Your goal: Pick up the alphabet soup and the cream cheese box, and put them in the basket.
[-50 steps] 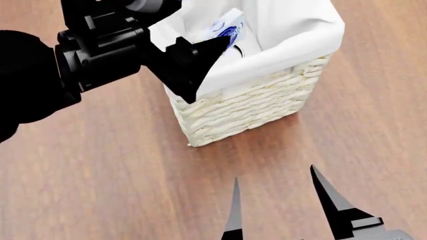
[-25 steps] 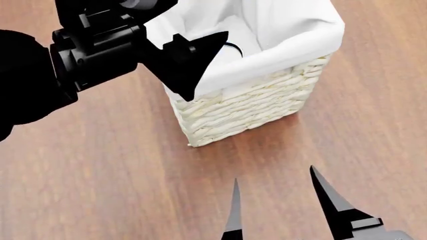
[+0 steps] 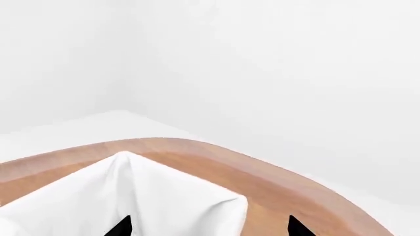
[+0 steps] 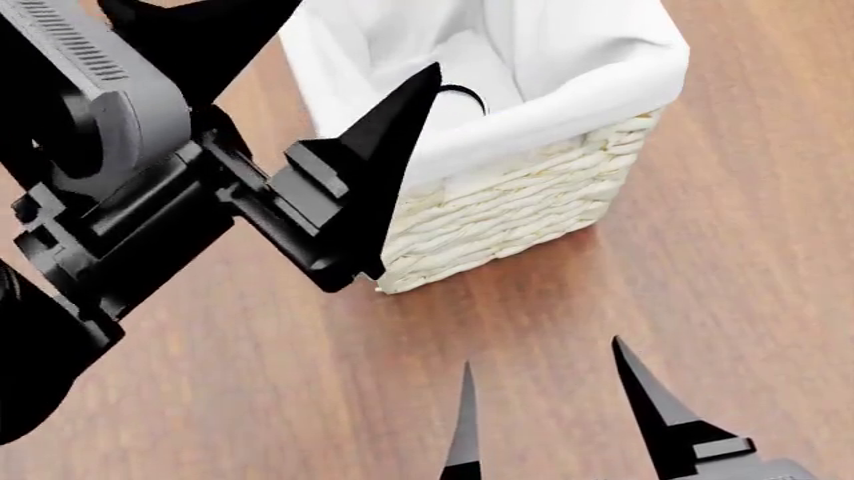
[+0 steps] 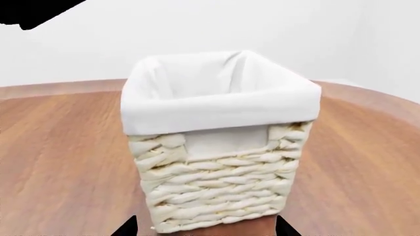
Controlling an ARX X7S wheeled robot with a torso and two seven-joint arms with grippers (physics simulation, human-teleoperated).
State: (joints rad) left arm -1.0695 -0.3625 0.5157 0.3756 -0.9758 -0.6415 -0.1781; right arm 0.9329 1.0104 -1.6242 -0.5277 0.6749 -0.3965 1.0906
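A brown wood-grain tabletop (image 4: 694, 240) spreads beneath and around both end effectors, its rounded edge (image 3: 308, 184) curving ahead of the left one. A plain white wall (image 5: 217, 29) stands beyond it.

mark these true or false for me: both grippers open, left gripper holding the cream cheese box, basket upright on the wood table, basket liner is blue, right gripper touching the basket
1. Both grippers are open. True: the left gripper and the right gripper both show spread fingers.
2. The left gripper holds the cream cheese box. False: nothing is between its fingers, and the box shows in no view.
3. The basket stands upright on the wooden table. True.
4. The basket liner is blue. False: the liner is white.
5. The right gripper touches the basket. False: bare table lies between them.
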